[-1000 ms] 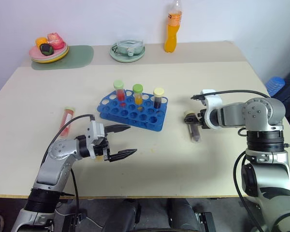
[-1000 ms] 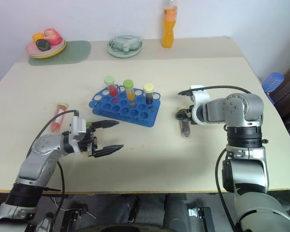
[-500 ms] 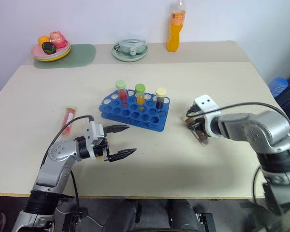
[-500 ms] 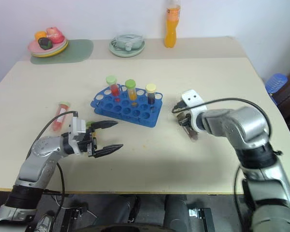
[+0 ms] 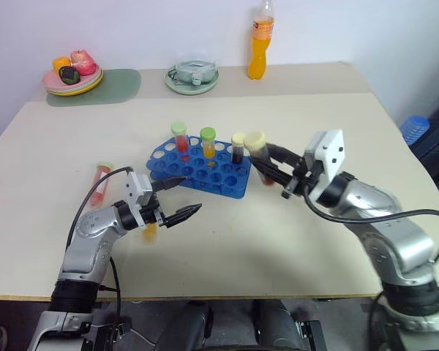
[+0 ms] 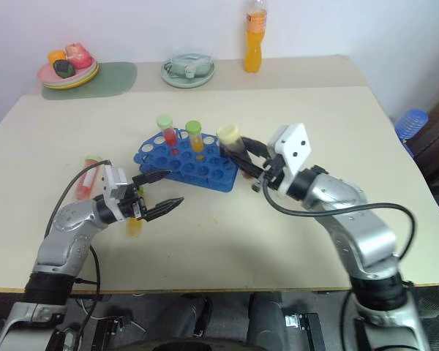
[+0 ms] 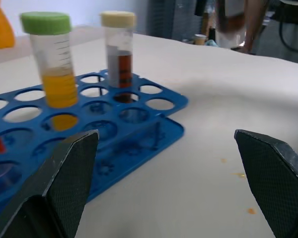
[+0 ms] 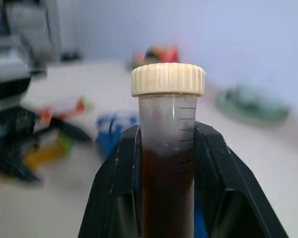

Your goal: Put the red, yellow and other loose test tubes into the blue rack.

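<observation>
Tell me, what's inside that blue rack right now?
Three capped tubes stand in the blue rack: a green-capped red tube, a green-capped orange tube and a cream-capped dark tube. The other holes look empty. The tubes' bottoms are hidden inside the rack.

At the far table edge, beside the wall: tall clear plastic bottle of orange drink, upright. Left of it, pale green round dish holding a clear object. Further left, stacked pink and yellow plates of toy food resting on a grey-green mat. Beige tabletop underneath all.
</observation>
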`<state>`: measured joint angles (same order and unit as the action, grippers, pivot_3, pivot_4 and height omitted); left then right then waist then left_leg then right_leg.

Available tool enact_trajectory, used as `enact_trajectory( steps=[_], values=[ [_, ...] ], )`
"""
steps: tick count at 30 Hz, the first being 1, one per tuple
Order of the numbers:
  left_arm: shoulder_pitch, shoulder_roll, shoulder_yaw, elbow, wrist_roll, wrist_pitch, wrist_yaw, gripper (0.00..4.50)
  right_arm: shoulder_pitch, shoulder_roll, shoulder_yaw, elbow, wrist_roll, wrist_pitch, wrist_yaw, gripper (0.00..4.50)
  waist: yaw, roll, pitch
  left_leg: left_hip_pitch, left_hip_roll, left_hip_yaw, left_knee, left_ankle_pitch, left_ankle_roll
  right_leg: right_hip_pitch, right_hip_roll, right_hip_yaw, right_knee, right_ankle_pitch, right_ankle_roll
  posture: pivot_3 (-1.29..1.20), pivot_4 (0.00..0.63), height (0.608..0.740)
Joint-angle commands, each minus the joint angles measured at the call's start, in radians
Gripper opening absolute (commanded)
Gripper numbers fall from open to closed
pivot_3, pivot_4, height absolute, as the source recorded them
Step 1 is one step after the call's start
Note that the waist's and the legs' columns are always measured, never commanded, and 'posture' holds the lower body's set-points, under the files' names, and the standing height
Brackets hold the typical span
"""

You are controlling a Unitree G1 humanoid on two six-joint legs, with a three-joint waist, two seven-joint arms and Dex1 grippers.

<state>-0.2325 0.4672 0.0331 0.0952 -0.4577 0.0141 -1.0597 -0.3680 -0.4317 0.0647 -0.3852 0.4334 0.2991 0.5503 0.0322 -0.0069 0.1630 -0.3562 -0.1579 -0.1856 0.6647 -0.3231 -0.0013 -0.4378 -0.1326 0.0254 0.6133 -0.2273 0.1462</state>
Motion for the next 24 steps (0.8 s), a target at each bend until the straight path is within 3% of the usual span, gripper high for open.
enact_trajectory(
  steps=[1,6,24],
  values=[
    [-0.008,0.006,0.024,0.027,0.014,-0.051,-0.013,4.5,-0.055,0.118,0.015,0.116,-0.042,-0.143,-0.026,0.8,-0.003,0.0,0.0,0.0,0.0,0.0,0.0,0.0,0.0,0.0,0.0,0.0,0.0,0.0,0.0,0.0,0.15,0.74],
    [-0.036,0.011,0.042,0.079,0.008,-0.067,-0.018,4.5,-0.081,0.245,0.037,0.219,-0.077,-0.234,-0.027,0.8,-0.013,0.0,0.0,-0.001,0.0,-0.001,-0.001,0.0,0.0,-0.002,0.0,0.0,0.001,0.0,0.0,0.0,0.15,0.74],
    [-0.008,0.045,0.082,0.036,-0.006,-0.055,-0.02,4.5,-0.075,0.385,0.102,0.523,-0.205,-0.444,0.006,0.8,-0.047,0.001,0.0,-0.001,0.0,-0.001,-0.002,0.0,-0.001,-0.003,0.0,0.0,0.002,0.0,0.0,0.0,0.15,0.74]
  ],
)
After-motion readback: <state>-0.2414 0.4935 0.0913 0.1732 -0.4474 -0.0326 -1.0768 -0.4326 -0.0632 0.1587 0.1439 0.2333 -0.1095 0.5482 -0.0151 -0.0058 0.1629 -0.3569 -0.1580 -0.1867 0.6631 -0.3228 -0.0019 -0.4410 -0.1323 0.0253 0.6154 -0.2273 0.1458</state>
